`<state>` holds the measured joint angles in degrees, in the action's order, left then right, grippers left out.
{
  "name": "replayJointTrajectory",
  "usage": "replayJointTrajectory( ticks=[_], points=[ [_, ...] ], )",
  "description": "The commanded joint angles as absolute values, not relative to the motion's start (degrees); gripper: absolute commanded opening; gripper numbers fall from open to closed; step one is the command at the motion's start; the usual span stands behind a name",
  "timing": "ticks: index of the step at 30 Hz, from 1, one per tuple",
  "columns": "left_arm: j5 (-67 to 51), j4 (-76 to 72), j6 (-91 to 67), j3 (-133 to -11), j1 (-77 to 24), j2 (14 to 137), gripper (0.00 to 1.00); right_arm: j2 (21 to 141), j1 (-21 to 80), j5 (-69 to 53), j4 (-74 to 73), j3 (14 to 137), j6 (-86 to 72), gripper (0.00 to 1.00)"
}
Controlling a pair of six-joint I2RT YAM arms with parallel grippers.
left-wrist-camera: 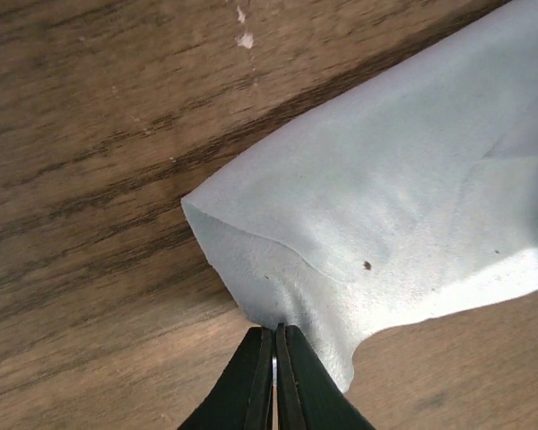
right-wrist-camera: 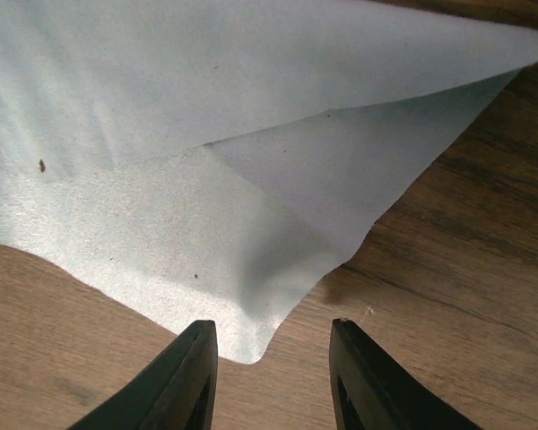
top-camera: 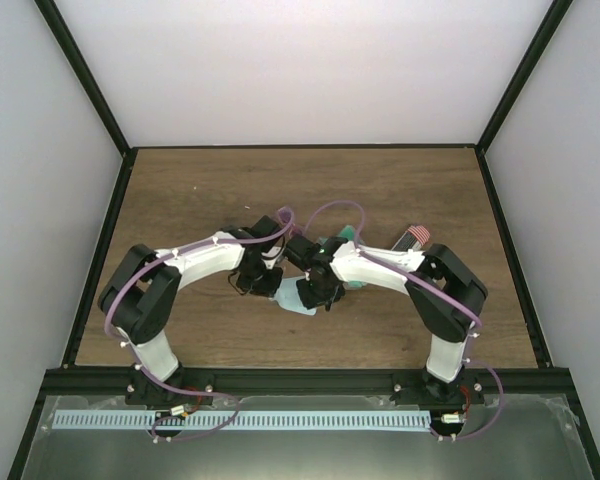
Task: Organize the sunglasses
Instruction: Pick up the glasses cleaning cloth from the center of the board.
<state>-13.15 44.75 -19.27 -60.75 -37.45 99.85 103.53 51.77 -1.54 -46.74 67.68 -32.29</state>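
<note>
The sunglasses show partly in the top view. A light blue cloth (top-camera: 300, 299) lies folded on the wooden table between the two arms. My left gripper (left-wrist-camera: 275, 330) is shut, its tips pinching the near edge of the cloth (left-wrist-camera: 386, 197), which puckers at the pinch. From above, the left gripper (top-camera: 271, 288) sits just left of the cloth. My right gripper (right-wrist-camera: 273, 327) is open. A folded corner of the cloth (right-wrist-camera: 251, 170) reaches down between its fingers and rests on the wood, touching neither finger. From above, the right gripper (top-camera: 318, 292) hangs over the cloth's right side.
A pink-striped case (top-camera: 418, 236) lies right of the right arm's forearm. A teal object (top-camera: 348, 233) shows partly behind that arm. Black frame rails (top-camera: 510, 260) border the table (top-camera: 400, 190). Small white specks (left-wrist-camera: 244, 39) mark the wood beyond the cloth.
</note>
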Motion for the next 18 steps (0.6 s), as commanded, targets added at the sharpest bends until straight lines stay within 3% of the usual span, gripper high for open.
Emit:
replayJointTrajectory(
  ticks=[1,18],
  points=[
    [-13.5,46.7,-18.5,-62.4,-37.7,97.0,0.04,101.0,51.5,-2.2,-47.0,69.0,-34.3,0.36],
    [-13.6,46.8,-16.1,-60.6,-37.7,98.0,0.04,105.7,54.1,-5.1,-44.8,66.4,-37.3,0.31]
  ],
)
